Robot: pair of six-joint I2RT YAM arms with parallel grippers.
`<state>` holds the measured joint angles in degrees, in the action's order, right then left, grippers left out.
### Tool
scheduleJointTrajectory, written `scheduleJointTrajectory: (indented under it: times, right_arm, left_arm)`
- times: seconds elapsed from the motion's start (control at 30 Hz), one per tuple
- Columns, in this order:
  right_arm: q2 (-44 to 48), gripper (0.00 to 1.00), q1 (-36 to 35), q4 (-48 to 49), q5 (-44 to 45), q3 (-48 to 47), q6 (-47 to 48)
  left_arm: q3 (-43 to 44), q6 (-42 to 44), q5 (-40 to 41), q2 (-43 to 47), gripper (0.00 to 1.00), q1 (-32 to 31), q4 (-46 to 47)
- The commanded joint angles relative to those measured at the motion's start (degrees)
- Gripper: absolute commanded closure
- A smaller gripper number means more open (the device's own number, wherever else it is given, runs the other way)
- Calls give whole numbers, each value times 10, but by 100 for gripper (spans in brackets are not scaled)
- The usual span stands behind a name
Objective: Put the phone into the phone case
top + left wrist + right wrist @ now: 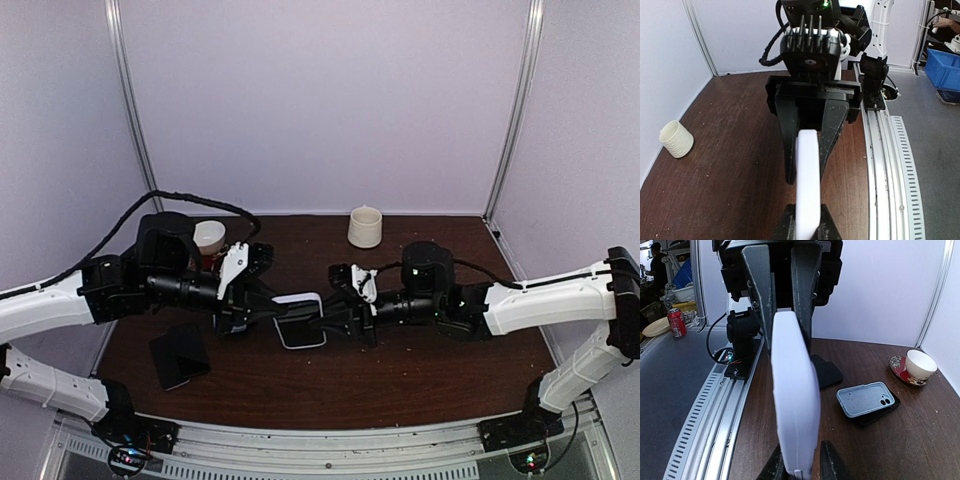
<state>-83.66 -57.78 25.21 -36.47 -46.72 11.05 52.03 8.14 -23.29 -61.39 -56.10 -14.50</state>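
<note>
Top external view is showing the left pincer (272, 312) and the right pincer (330, 322) meeting above the middle of the brown table (420, 380). The left one is clamping one end of a white phone case (300, 297); the right one is still open around the opposite end. The case is hanging between the 2 pincers, clear of the wood. From above, a dark panel (300, 325) is filling the case's white rim; whether that panel is the phone seated inside, I cannot tell. Each wrist camera is seeing the case edge-on, as a thick pale slab running from its own fingers to the other pincer's fingers at the far end. Only the left pair is pressing on the case's flat faces.

Beyond the left pincer, toward the arm bases, a black slab (180, 357) is lying flat on the table, apart from the other things. Right wrist view is showing a grey-blue phone case (865, 397) below and to the far side of the left pincer, lying on a second black slab (876, 415). Past that, a white cup (210, 237) is standing on a red saucer (901, 371). A ribbed white cup (365, 227) is standing well behind the right pincer, near the back wall.
</note>
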Motion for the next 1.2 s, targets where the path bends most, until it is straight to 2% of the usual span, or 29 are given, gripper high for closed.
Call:
scheduleJointTrajectory:
  times: [0.0, 0.13, 0.3, 0.37, 0.4, 0.47, 0.53, 0.57, 0.63, 0.73, 0.8, 0.9, 1.03, 1.17]
  right_arm:
    - [-4, 76, 2, -4, -10, -21, -1]
    - [-5, 76, 3, -14, -12, -25, 0]
    - [2, 97, 9, -47, -23, -37, -1]
    - [8, 100, 14, -69, -25, -44, -4]
    - [12, 100, 19, -78, -25, -46, -8]
    - [22, 100, 32, -95, -24, -49, -21]
    - [35, 100, 50, -124, -22, -55, -48]
    - [41, 100, 62, -149, -18, -61, -64]
    - [49, 100, 95, -224, -9, -83, -92]
    - [46, 100, 145, -371, 30, -127, -110]
    - [36, 100, 183, -472, 50, -151, -138]
    - [19, 100, 242, -572, 61, -173, -164]
    - [-13, 99, 331, -649, 53, -187, -196]
    - [-46, 99, 387, -696, 51, -200, -192]
  left_arm:
    - [16, -7, -17, 18, 100, 1, 74]
    - [13, -7, -17, 20, 100, 1, 77]
    - [12, -8, -9, 22, 100, 1, 75]
    - [13, -7, -1, 22, 100, 1, 71]
    - [14, -6, 5, 21, 95, 1, 68]
    - [15, -9, 28, 20, 68, 1, 58]
    - [18, -12, 56, 18, 47, 0, 45]
    - [20, -14, 75, 17, 39, 0, 38]
    - [26, -15, 116, 16, 32, 0, 23]
    - [33, -18, 200, 7, 24, 1, 7]
    - [38, -20, 249, -3, 21, 2, 0]
    - [54, -22, 296, -27, 20, 3, -22]
    - [75, -28, 317, -57, 19, 4, -54]
    - [78, -27, 327, -62, 19, 6, -63]
